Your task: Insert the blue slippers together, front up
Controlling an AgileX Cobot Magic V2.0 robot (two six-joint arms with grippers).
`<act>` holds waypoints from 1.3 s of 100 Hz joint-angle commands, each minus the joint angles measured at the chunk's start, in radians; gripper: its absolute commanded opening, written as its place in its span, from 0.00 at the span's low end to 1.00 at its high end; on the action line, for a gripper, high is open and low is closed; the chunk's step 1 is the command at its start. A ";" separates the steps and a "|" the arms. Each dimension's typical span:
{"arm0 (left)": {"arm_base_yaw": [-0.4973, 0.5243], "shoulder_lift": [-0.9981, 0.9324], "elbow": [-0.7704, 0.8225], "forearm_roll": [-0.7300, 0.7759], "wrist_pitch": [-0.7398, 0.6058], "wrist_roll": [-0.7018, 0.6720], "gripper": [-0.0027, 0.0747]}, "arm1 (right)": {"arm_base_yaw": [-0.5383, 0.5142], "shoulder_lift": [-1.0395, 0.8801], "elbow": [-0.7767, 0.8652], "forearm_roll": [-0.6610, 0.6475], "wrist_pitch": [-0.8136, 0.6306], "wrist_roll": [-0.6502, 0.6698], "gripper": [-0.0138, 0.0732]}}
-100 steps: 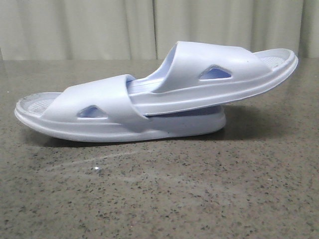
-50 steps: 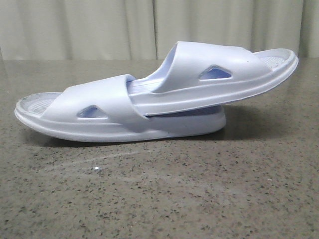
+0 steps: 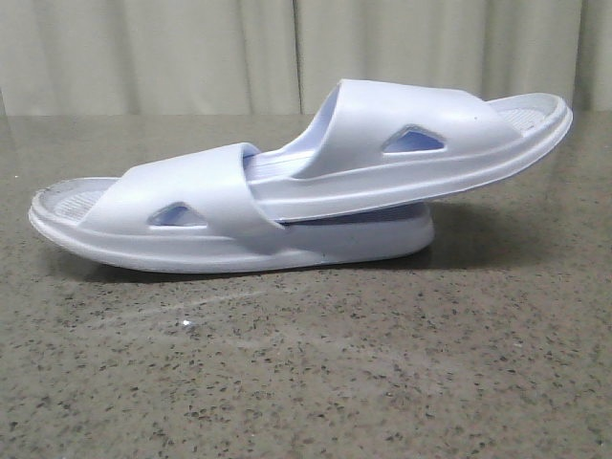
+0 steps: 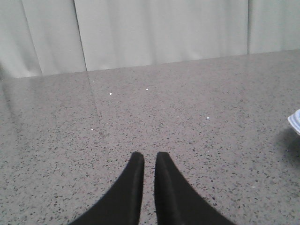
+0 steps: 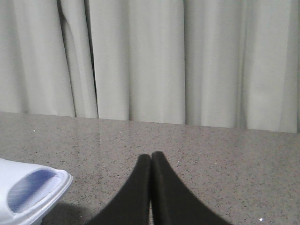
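Note:
The two blue slippers lie nested in the middle of the table in the front view. The lower slipper [image 3: 191, 206] lies flat with its toe to the left. The upper slipper [image 3: 411, 143] has its heel tucked under the lower one's strap, and its toe is raised to the right. My left gripper [image 4: 149, 157] is empty above bare table, its fingers nearly together with a thin slit between them. A slipper tip [image 4: 295, 123] shows at that view's edge. My right gripper [image 5: 151, 156] is shut and empty, beside a slipper end [image 5: 28, 190]. Neither gripper shows in the front view.
The speckled grey stone table [image 3: 316, 373] runs back to pale curtains [image 3: 191, 53]. Both grippers hover over bare tabletop, apart from the slippers.

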 commanded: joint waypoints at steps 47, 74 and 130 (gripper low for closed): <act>0.005 -0.029 0.009 -0.033 -0.149 -0.011 0.06 | 0.001 0.011 -0.026 0.001 -0.060 -0.015 0.04; 0.005 -0.029 0.009 -0.033 -0.149 -0.011 0.06 | 0.001 0.011 -0.026 0.001 -0.060 -0.015 0.04; 0.005 -0.029 0.009 -0.033 -0.149 -0.011 0.06 | 0.001 0.011 -0.026 0.001 -0.060 -0.015 0.04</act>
